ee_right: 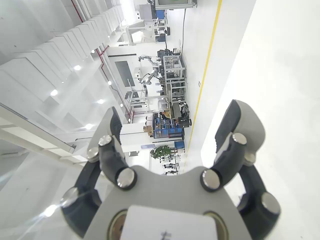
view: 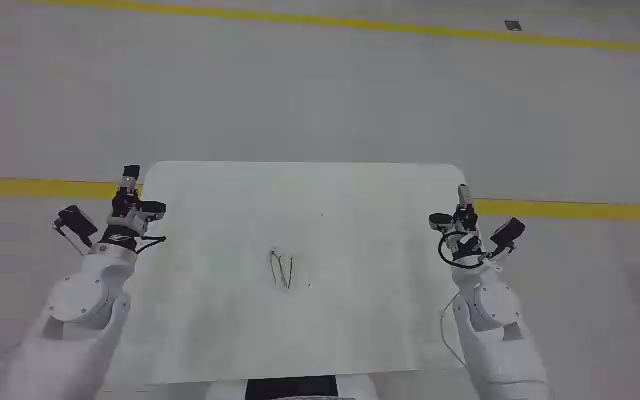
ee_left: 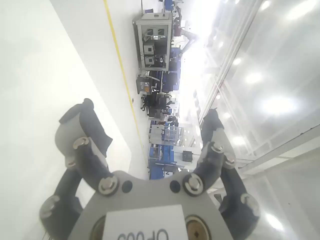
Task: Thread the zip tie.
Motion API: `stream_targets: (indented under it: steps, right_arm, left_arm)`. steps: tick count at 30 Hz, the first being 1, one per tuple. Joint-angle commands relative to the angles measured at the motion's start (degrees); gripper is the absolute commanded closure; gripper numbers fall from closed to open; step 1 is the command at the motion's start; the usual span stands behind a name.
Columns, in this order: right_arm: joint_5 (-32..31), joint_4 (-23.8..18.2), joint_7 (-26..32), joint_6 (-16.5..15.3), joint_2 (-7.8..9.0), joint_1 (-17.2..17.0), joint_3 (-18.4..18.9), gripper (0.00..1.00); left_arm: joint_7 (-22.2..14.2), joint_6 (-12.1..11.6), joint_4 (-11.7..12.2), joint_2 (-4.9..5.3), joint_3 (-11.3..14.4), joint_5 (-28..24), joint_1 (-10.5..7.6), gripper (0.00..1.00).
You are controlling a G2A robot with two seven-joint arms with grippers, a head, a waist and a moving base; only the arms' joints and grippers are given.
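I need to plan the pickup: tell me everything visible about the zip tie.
The zip tie shows as thin dark strands lying flat on the white table near its middle. They form a narrow V; whether this is one bent strip or two is unclear, and the head and tail are too small to tell apart. Only the table touches it.

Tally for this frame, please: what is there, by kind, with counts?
zip tie: 1, a thin dark shape lying mid-table, too small to rule out a second
grippers: 2, left gripper and right gripper, both open and holding nothing
table: 1, white
Total: 4
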Motion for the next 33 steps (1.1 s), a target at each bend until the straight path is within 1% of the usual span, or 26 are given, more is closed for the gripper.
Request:
stream_targets:
  steps: [1,3,4,5,6,16,18,19,21,23,24,25,26,33]
  right_arm:
    - [0.0,0.0,0.0,0.0,0.0,0.0,0.0,0.0]
    - [0.0,0.0,0.0,0.0,0.0,0.0,0.0,0.0]
    - [0.0,0.0,0.0,0.0,0.0,0.0,0.0,0.0]
    - [0.0,0.0,0.0,0.0,0.0,0.0,0.0,0.0]
    - [0.0,0.0,0.0,0.0,0.0,0.0,0.0,0.0]
    - [0.0,0.0,0.0,0.0,0.0,0.0,0.0,0.0]
    - [0.0,0.0,0.0,0.0,0.0,0.0,0.0,0.0]
    - [0.0,0.0,0.0,0.0,0.0,0.0,0.0,0.0]
    - [0.0,0.0,0.0,0.0,0.0,0.0,0.0,0.0]
    - [0.0,0.0,0.0,0.0,0.0,0.0,0.0,0.0]
    - [0.0,0.0,0.0,0.0,0.0,0.0,0.0,0.0]
    - [0.0,0.0,0.0,0.0,0.0,0.0,0.0,0.0]
    - [0.0,0.0,0.0,0.0,0.0,0.0,0.0,0.0]
    - [0.0,0.0,0.0,0.0,0.0,0.0,0.0,0.0]
  left_arm:
    - [-3.5,-0.4,-2.2,0.12,0.3,0.9,0.39,0.0]
    - [-7.1,1.6,-3.3,0.38,0.2,2.6,1.29,0.0]
    - [-10.1,3.3,-4.0,0.58,0.3,3.4,1.77,0.0]
    - [-13.7,4.8,-4.8,0.89,0.0,4.9,2.22,0.0]
    - [-15.8,5.0,-5.3,1.17,-0.5,7.5,2.59,0.0]
    - [-15.8,5.0,-5.3,1.17,-0.5,7.5,2.59,0.0]
    - [-18.8,5.1,-6.9,1.3,0.8,8.7,1.88,0.0]
    - [-20.9,6.1,-7.2,1.5,1.3,11.0,1.1,0.0]
    - [-24.8,8.0,-8.2,1.83,2.7,15.0,0.18,0.0]
    - [-29.3,10.7,-9.2,2.19,4.9,19.1,-0.68,0.0]
    - [-32.3,12.3,-9.6,2.4,6.2,21.4,-0.97,0.0]
    - [-33.7,13.7,-9.8,2.57,6.9,23.7,-1.42,0.0]
    - [-33.7,14.1,-9.8,2.6,7.0,24.2,-1.56,0.0]
    - [-33.7,14.1,-9.8,2.6,7.0,24.2,-1.56,0.0]
